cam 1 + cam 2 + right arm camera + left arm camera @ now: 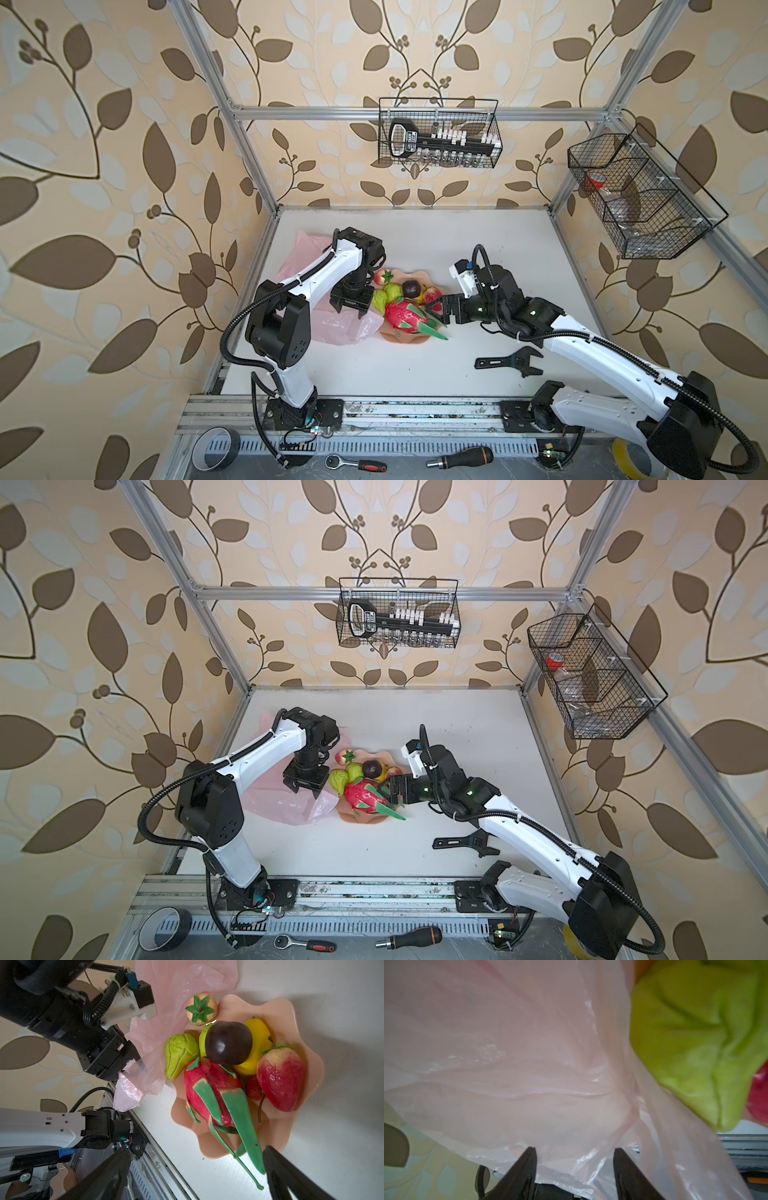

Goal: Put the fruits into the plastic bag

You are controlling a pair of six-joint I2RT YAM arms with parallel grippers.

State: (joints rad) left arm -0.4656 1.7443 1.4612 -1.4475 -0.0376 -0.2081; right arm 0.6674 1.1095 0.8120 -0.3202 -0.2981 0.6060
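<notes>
We are seeing the fruits [411,288] lying piled in the scalloped bowl [405,338] mid-table, the plastic bag [338,328] lying crumpled against its left side. Our left gripper [350,312] is hanging at the bag's right edge, jaws apart with film between them; our right gripper [435,315] is standing spread wide beside the dragon fruit [401,316].

left arm [320,270]: elbow raised, wrist pointing down | left gripper [350,312]: jaws partly apart | right arm [602,353]: stretched low toward 10 o'clock | right gripper [435,315]: facing 9 o'clock, jaws wide apart
</notes>
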